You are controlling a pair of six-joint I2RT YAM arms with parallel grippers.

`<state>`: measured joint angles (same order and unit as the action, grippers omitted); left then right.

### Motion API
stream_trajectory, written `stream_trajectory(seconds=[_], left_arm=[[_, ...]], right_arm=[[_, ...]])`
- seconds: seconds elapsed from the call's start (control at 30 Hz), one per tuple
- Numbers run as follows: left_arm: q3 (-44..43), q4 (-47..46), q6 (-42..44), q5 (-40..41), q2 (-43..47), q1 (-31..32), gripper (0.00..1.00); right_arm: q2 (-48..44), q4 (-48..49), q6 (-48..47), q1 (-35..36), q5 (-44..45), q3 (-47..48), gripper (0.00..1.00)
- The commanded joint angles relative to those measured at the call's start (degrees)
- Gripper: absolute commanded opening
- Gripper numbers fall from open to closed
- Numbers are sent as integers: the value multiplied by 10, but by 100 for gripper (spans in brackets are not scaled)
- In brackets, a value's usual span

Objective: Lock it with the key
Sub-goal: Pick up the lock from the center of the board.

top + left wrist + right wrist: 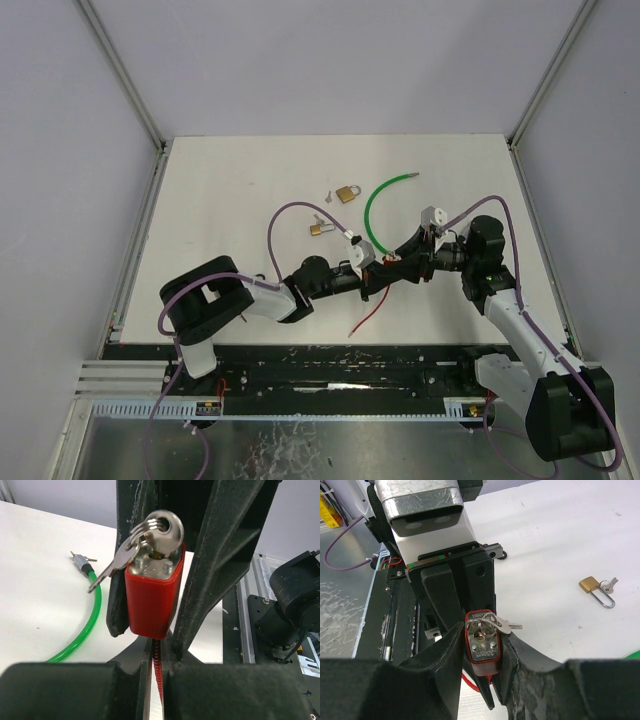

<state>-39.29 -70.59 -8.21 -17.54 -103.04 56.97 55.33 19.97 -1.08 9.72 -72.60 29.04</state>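
Leaves a brass padlock (318,229) lying near the middle of the white table (230,190), and a second brass padlock (347,193) near it, farther back. Pinches with the left gripper (156,655), fingers pressed together on the thin red cable (159,672) just beneath the red padlock (152,602). Holds that lock off the table between the two arms, with the key (167,527) seated in its end and a spare key (112,567) dangling from the same ring. Passes a green cable (375,210) curving on the table behind. Brackets the red body with the right gripper (484,645), fingers partly spread, set against both its sides.
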Motion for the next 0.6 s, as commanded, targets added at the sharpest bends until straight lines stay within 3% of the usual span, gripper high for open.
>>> stream_trajectory(seconds=[0.0,0.1,0.2,0.37,0.4,0.57], left_arm=[[-11,-13,12,14,-4,3,1],[-11,-14,12,15,-3,3,0],[-9,-16,12,14,-3,3,1],[-8,-16,12,17,0,3,1],[-6,-16,11,19,1,2,5],[31,-81,-8,48,15,0,55]], right_arm=[[-7,9,16,5,-17,15,38],[-7,8,21,2,-21,18,38],[-8,6,22,0,-24,20,21],[-15,1,23,-9,-29,22,2],[-17,0,23,-13,-29,23,0],[-22,-22,28,-41,-26,43,0]])
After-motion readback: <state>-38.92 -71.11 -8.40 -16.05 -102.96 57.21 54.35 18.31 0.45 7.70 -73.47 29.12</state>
